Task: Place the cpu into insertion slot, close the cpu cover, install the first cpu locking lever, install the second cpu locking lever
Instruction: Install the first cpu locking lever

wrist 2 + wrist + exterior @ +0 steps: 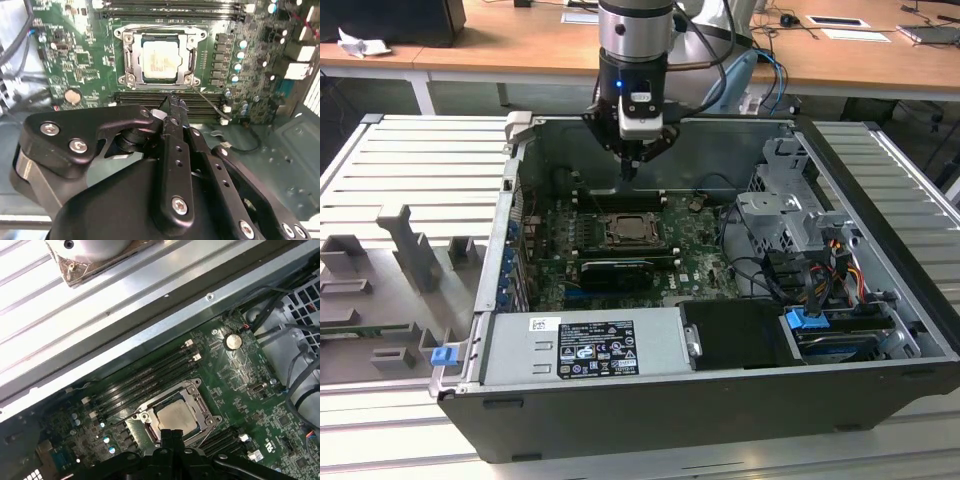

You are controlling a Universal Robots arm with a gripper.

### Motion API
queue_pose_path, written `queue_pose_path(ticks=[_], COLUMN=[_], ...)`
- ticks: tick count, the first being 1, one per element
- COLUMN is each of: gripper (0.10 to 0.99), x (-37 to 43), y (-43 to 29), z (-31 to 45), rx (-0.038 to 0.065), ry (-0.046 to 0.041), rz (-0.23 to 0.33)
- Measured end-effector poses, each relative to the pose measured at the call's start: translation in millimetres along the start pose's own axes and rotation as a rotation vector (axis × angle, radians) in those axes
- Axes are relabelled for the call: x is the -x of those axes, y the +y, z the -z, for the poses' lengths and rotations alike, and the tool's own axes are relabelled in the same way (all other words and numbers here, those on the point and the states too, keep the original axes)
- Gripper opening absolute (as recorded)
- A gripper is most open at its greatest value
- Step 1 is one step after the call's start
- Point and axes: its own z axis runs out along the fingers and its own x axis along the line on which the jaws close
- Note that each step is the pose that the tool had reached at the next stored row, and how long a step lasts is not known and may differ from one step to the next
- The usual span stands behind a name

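Observation:
The cpu [159, 60] lies flat in the socket on the green motherboard [85, 60], its dull metal face showing. The silvery cpu cover [131, 56] lies down around it, framing it through the square window. A thin wire locking lever [210, 104] angles out from one socket corner over the memory slots. My gripper [172, 102] is shut with nothing between its fingers, hanging above the board just beside the socket. In the exterior view the gripper [630, 168] hovers over the far edge of the socket, with the cpu [632, 231] below. The first wrist view shows the cpu [175, 416] past my fingertips [172, 434].
The open computer case [880, 250] walls in the board. A power supply [585, 345] sits at the front, a drive cage [790, 210] with cables at the exterior view's right. An expansion card [620, 270] lies just in front of the socket. Memory slots [165, 12] flank the socket.

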Motion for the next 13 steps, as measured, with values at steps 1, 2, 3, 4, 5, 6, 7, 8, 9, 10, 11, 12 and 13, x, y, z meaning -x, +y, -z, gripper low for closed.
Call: queue_pose_path(ticks=[1,2,3,4,5,6,7,8,9,10,11,12,13], gripper=[0.106,0.106,0.106,0.106,0.106,0.106,0.106,0.106,0.106,0.106,0.106,0.106,0.106], x=[0.0,0.0,0.0,0.0,0.0,0.0,0.0,0.0,0.0,0.0,0.0,0.0,0.0], y=[0.0,0.0,0.0,0.0,0.0,-0.1,-0.1,-0.1,-0.2,-0.2,-0.3,-0.3,-0.4], z=[-0.1,-0.4,-0.5,-0.7,-1.1,-1.5,-1.8,-2.3,-3.2,-4.3,-5.4,-6.4,-8.1], rx=[0.0,0.0,-0.001,-0.001,0.0,-0.001,-0.001,-0.001,0.0,0.0,0.0,0.0,0.0], ry=[0.0017,0.0036,0.0052,0.0062,0.0073,0.0086,0.0095,0.0104,0.0117,0.0127,0.0134,0.0149,0.0169], rz=[0.032,0.068,0.097,0.117,0.138,0.165,0.183,0.212,0.252,0.293,0.324,0.353,0.391])
